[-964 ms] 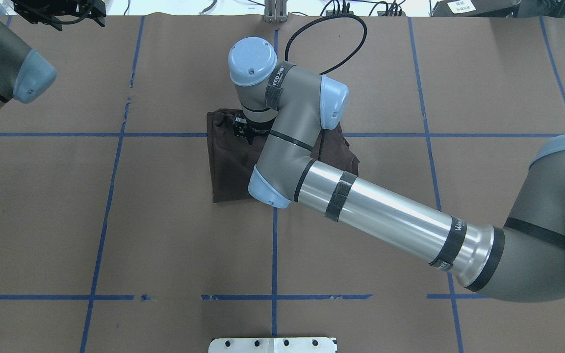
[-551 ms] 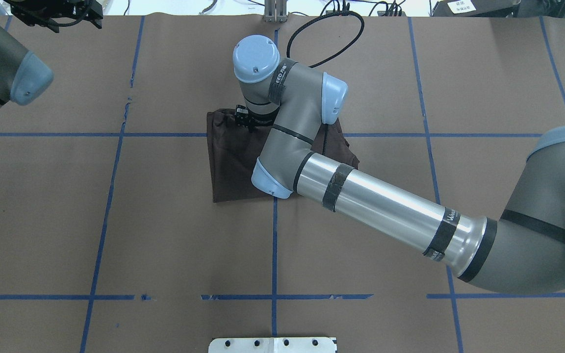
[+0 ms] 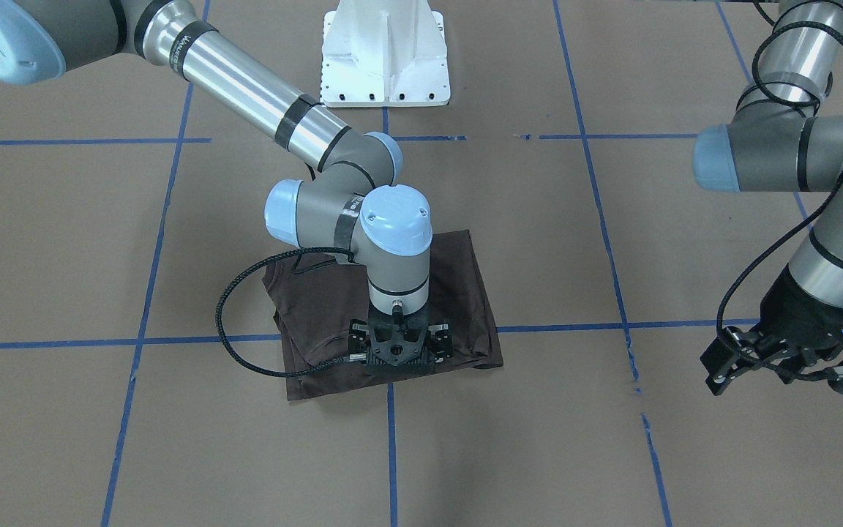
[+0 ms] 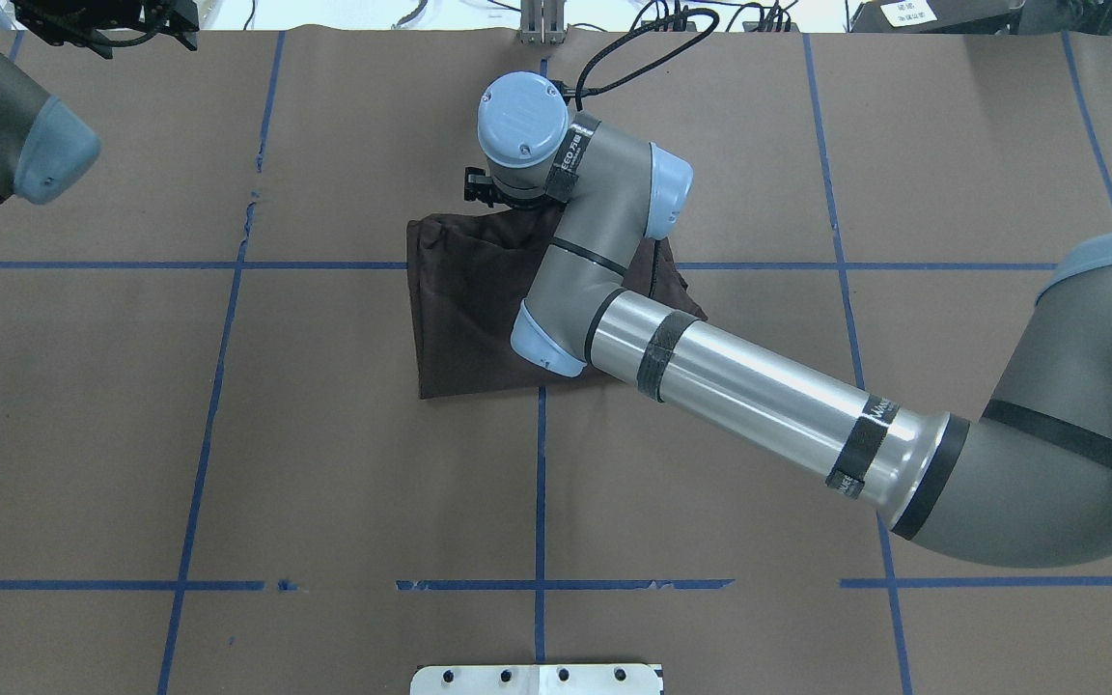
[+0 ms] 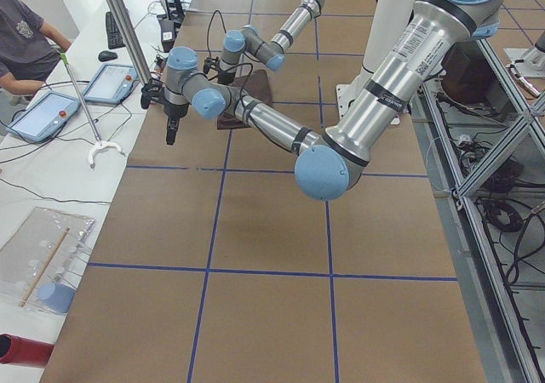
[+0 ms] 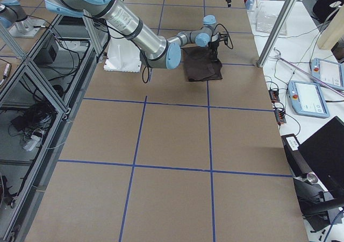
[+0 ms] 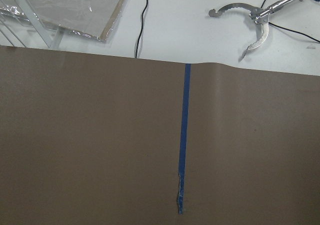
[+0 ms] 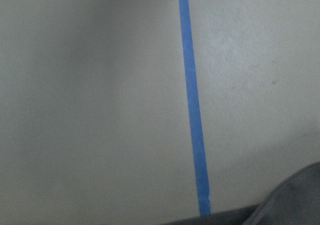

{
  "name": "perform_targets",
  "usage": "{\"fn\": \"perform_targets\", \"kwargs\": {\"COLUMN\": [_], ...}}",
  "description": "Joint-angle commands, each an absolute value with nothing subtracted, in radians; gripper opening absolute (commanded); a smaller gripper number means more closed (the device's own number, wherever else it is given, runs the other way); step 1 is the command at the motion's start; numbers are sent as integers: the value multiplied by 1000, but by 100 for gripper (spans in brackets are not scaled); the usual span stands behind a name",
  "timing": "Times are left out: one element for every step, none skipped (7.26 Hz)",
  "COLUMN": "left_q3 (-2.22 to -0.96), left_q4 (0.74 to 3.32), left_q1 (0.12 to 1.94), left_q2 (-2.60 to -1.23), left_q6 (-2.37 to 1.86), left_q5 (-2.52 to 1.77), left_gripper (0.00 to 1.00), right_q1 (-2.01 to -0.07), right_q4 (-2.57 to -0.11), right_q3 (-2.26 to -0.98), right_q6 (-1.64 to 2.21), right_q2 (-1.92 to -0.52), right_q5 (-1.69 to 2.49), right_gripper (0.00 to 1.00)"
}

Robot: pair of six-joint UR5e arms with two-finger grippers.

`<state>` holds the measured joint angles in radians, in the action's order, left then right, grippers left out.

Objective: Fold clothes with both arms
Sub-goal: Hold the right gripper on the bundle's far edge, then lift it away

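Observation:
The dark brown T-shirt (image 3: 458,293) lies folded into a flat rectangle near the table's middle, also in the overhead view (image 4: 464,309) and as a sliver in the right wrist view (image 8: 295,200). My right gripper (image 3: 399,366) points straight down at the shirt's edge farthest from the robot base. It looks open, with nothing lifted in it. In the overhead view only a bit of it (image 4: 481,188) shows past the wrist. My left gripper (image 3: 784,373) hangs open and empty over bare paper far off to the side, at the overhead view's top left corner (image 4: 102,24).
Brown paper with blue tape lines (image 4: 540,483) covers the table. The white pedestal base (image 3: 385,51) stands at the robot's side. Beyond the far edge lie a metal grabber tool (image 7: 250,20) and a plastic sheet (image 7: 75,5). An operator (image 5: 21,34) sits there.
My right wrist and gripper moved from over the shirt's far part out to its far edge. The shirt kept its shape. The left arm shifted slightly.

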<state>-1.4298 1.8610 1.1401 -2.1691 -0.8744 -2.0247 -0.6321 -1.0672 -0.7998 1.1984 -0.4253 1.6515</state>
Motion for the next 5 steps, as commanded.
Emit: {"fn": "perform_targets", "kwargs": {"left_q3": [-1431, -1431, -1433, -1434, -1433], "left_q4": [1847, 1847, 1853, 1867, 1932], "left_q1": [1143, 1146, 1144, 1131, 1058], "left_q2": [-2171, -2171, -2171, -2177, -2175], "left_q6": [-874, -874, -880, -912, -1001], "left_q5": [-2023, -2023, -2028, -2031, -2036], "left_gripper": [100, 100, 100, 100, 100], "right_q1": [-640, -647, -663, -692, -728], "right_q4": [-936, -934, -945, -978, -1076], "right_q3": [-787, -787, -788, -795, -837], "right_q6": [1197, 1197, 1190, 1174, 1146], "right_q2": [-416, -413, -413, -413, -413], "right_q5": [1543, 1543, 1567, 1635, 1707], "right_gripper": [100, 100, 100, 100, 100]}}
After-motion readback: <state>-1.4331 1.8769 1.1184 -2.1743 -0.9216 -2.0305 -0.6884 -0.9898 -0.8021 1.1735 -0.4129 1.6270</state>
